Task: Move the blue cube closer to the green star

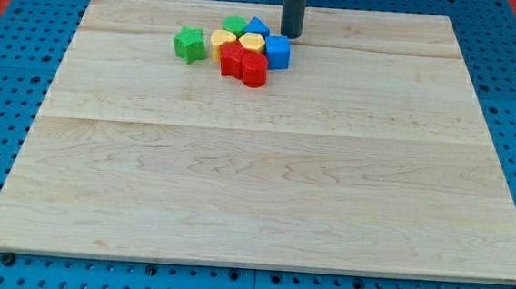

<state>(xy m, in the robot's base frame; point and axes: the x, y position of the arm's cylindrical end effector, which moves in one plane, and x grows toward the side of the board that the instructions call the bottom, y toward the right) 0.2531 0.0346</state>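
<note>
Pushing the blue cube [278,52] toward the view's left risks dragging the whole cluster along, since it touches the yellow blocks [238,42] and the red blocks [243,64] lying between it and the green star [189,44]. That could shove the star away too. My tip [290,36] sits just above and right of the cube, near it; contact I cannot tell. The rod stands upright and grips nothing.
</note>
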